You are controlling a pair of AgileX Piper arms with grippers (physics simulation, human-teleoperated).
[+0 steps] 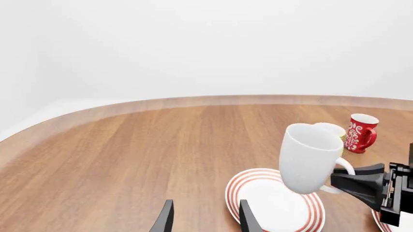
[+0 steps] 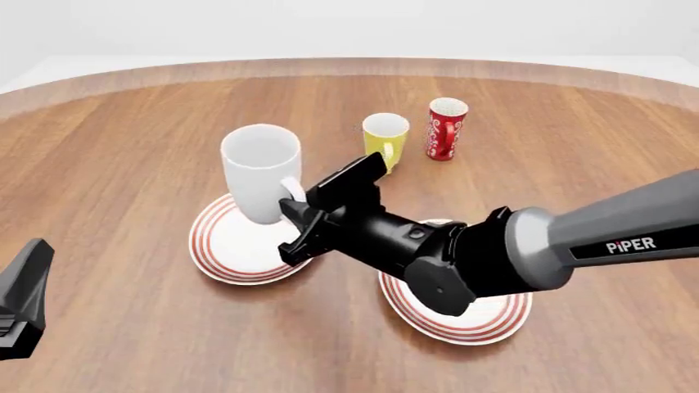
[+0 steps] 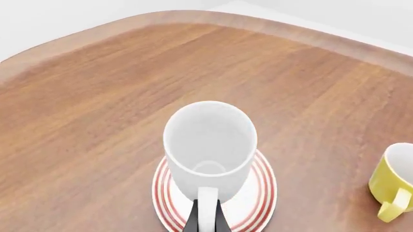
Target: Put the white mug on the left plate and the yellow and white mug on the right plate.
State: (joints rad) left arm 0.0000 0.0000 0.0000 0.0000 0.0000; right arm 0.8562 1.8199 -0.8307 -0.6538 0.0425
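The white mug point(image 2: 260, 172) point(image 1: 308, 157) point(image 3: 210, 145) hangs slightly tilted over the left plate point(image 2: 224, 246) point(image 1: 271, 208) point(image 3: 261, 193); whether its base touches the plate I cannot tell. My right gripper point(image 2: 297, 209) point(image 3: 206, 215) point(image 1: 351, 181) is shut on the mug's loop handle. The yellow and white mug point(image 2: 385, 139) point(image 3: 397, 179) stands on the table behind the plates. The right plate point(image 2: 480, 319) lies under my right arm, largely covered by it. My left gripper point(image 1: 205, 220) is open and holds nothing, low at the table's near left point(image 2: 22, 299).
A slim red cup with white swirls point(image 2: 446, 128) point(image 1: 360, 133) stands just right of the yellow mug. The table's curved far edge point(image 2: 349, 65) runs along the back.
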